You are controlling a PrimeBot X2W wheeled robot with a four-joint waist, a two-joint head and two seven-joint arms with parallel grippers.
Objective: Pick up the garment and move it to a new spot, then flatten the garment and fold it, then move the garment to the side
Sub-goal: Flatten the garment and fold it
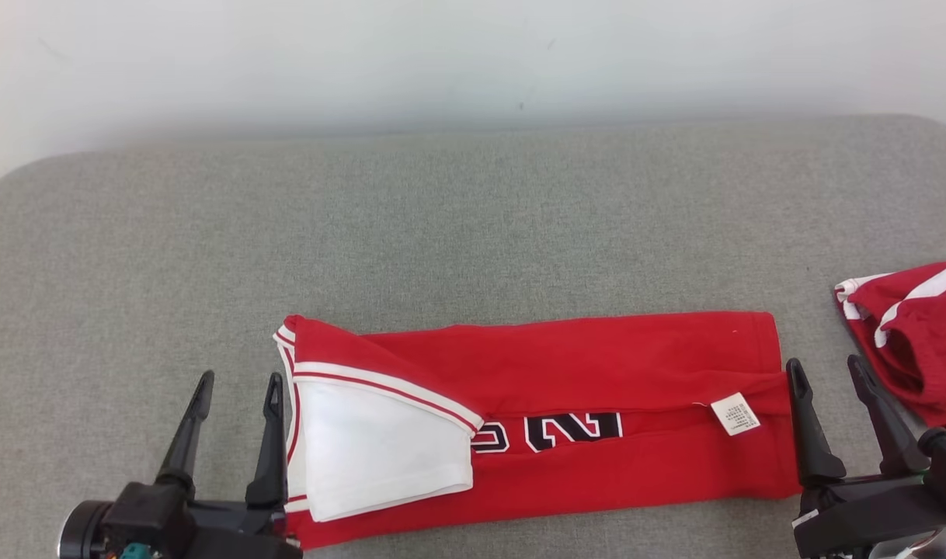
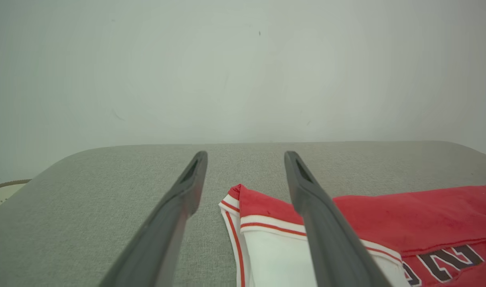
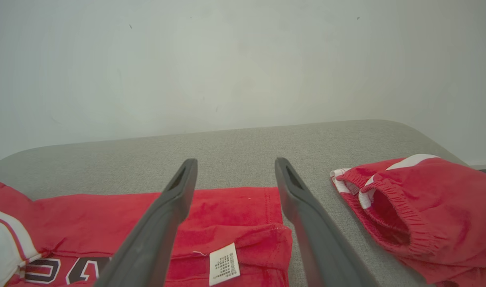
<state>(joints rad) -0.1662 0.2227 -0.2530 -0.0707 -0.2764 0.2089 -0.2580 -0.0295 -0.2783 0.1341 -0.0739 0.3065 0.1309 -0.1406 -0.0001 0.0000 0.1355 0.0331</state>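
The garment [image 1: 582, 365] is a red jersey with white trim and black lettering, folded into a long band across the grey surface. A white sleeve part [image 1: 380, 450] lies at its left end and a white care label [image 1: 735, 413] near its right end. My left gripper [image 1: 238, 384] stands open just left of the band's left end, with nothing between its fingers. My right gripper [image 1: 826, 369] stands open at the band's right end, also holding nothing. The left wrist view has the garment [image 2: 410, 215] to the right of my left gripper [image 2: 245, 157]. In the right wrist view the garment [image 3: 227, 211] lies beneath my right gripper [image 3: 235, 164].
A second red piece with white stripes and an elastic waistband [image 1: 919, 341] lies at the right edge, close beside my right gripper; it appears too in the right wrist view [image 3: 418, 215]. The grey padded surface [image 1: 442, 233] ends at a pale wall [image 1: 473, 54] behind.
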